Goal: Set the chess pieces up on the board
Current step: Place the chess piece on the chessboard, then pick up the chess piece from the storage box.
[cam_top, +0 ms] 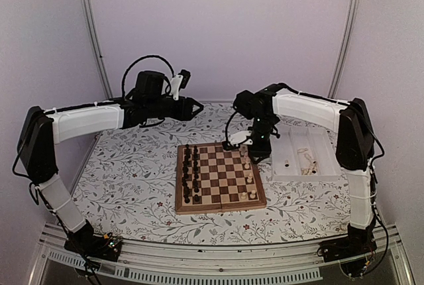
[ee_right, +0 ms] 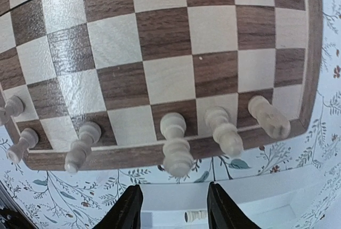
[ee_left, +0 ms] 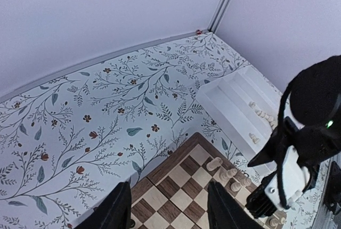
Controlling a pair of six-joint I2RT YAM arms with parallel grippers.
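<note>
My right pincer (ee_right: 173, 199) hangs open, empty, just above the pieces (ee_right: 176, 146) along one edge of the board (ee_right: 165, 74); a careless sweep could topple them. My left pincer (ee_left: 169, 205), also open and empty, hovers well apart.

Board (cam_top: 222, 172) checkered in light and dark brown, on a white cloth (cam_top: 132, 172) printed with teal leaves and red flowers. Cream chess pieces (cam_top: 250, 179) line its three o'clock edge, black pieces (cam_top: 188, 172) its nine o'clock edge. The tray (cam_top: 324, 146) is white.
</note>
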